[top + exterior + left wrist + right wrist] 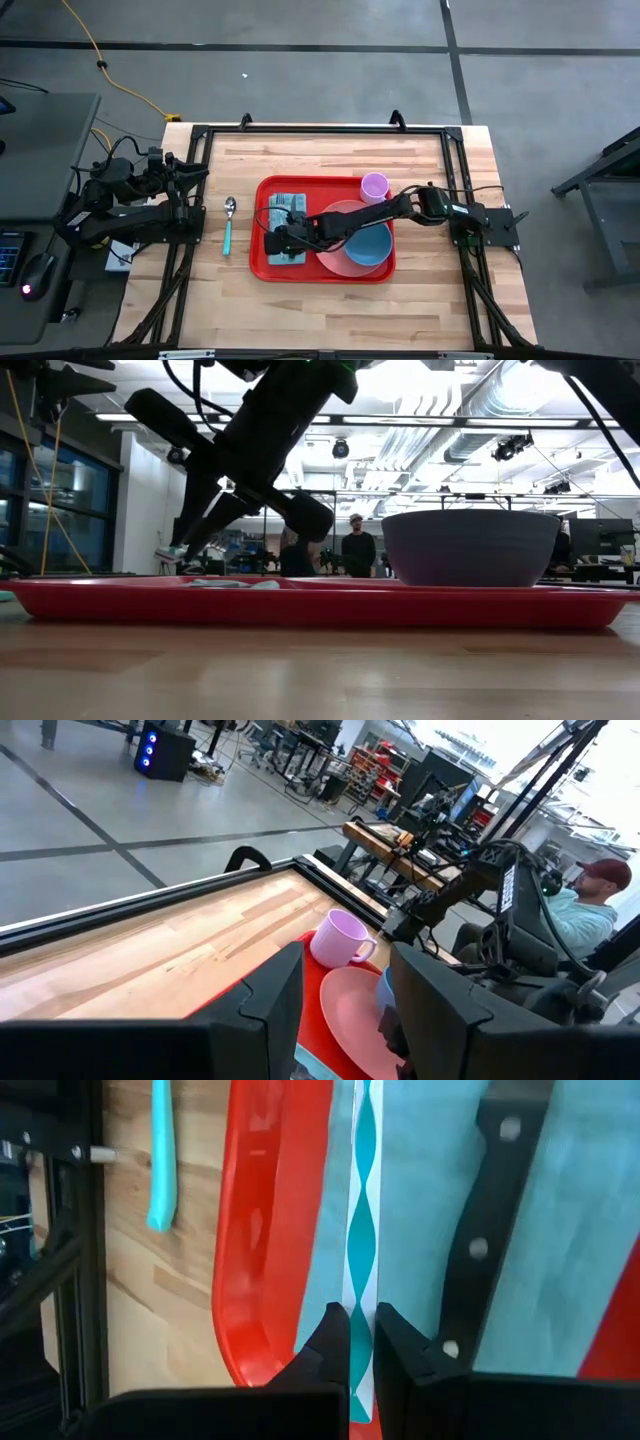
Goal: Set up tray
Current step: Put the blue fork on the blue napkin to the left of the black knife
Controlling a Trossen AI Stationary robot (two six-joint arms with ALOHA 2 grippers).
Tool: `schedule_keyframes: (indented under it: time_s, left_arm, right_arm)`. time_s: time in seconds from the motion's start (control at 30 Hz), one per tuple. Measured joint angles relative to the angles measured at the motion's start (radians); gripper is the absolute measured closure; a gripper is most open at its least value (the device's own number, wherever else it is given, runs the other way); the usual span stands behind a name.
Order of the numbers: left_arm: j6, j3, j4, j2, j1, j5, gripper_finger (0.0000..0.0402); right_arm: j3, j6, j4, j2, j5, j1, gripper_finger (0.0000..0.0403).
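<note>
The red tray (pixel 258 268) lies mid-table and carries a light blue napkin (pixel 420 1200) with a teal-and-white-handled fork over it. A black-handled knife (pixel 490 1210) lies on the napkin. A pink plate (pixel 330 258), a blue bowl (pixel 370 248) and a lilac cup (pixel 374 186) also stand on the tray. My right gripper (pixel 362 1342) reaches across the tray and hangs low over the napkin's left part (pixel 278 240). Its fingers are closed and stand on either side of the fork's handle. My left gripper (pixel 345 1010) is open, parked at the table's left edge. My right gripper comes at the fork's patterned handle (pixel 362 1280) from above, slanting down from the table's right side. The handle shows between the closed fingers. I cannot tell whether the fingertips touch the napkin.
A spoon with a teal handle (pixel 228 225) lies on the wood left of the tray. A black metal frame (pixel 320 130) runs around the table's edges. In the low view the bowl (pixel 470 545) stands high above the tray rim (pixel 300 605). People stand in the room behind.
</note>
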Motion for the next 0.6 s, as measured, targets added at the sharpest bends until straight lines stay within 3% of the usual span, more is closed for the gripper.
schedule_keyframes:
  time_s: [0.6]
  left_arm:
    - [-0.018,0.000,-0.009,0.000,0.000,-0.017,0.0220]
  right_arm:
    - [0.000,-0.006,-0.011,0.004,-0.001,-0.006,0.0403]
